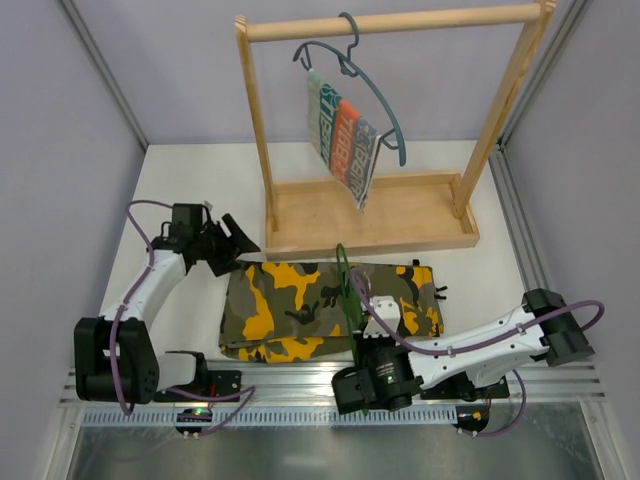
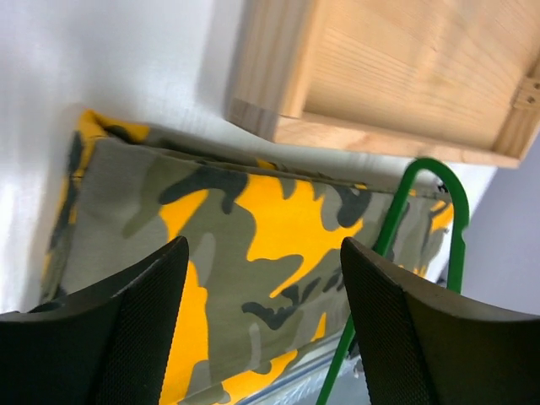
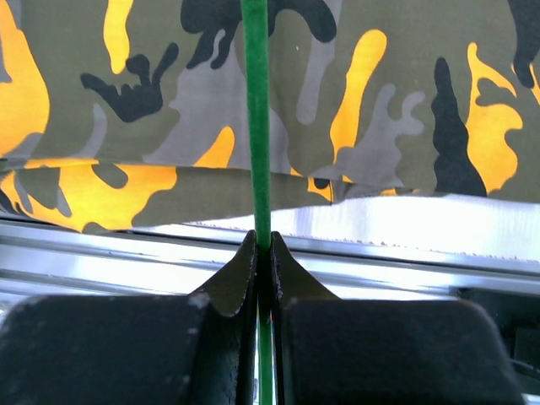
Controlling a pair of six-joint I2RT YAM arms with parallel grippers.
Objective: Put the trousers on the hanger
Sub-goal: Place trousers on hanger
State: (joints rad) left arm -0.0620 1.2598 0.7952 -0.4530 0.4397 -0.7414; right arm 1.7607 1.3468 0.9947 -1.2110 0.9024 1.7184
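Currently, folded olive, black and orange-yellow camouflage trousers (image 1: 290, 312) are lying flat, right gripper (image 3: 263, 246) is pinching the green hanger (image 3: 256, 126) over them, left gripper (image 2: 263, 253) is hovering with jaws apart.

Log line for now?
left gripper: open, empty | right gripper: shut on thin green wire hanger | camouflage fabric trousers: folded flat on white table

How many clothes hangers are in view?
2. The green hanger stands upright over the trousers, pinched in the right gripper; the blue-grey hanger hangs on the wooden rack with a striped cloth. None seems hidden.
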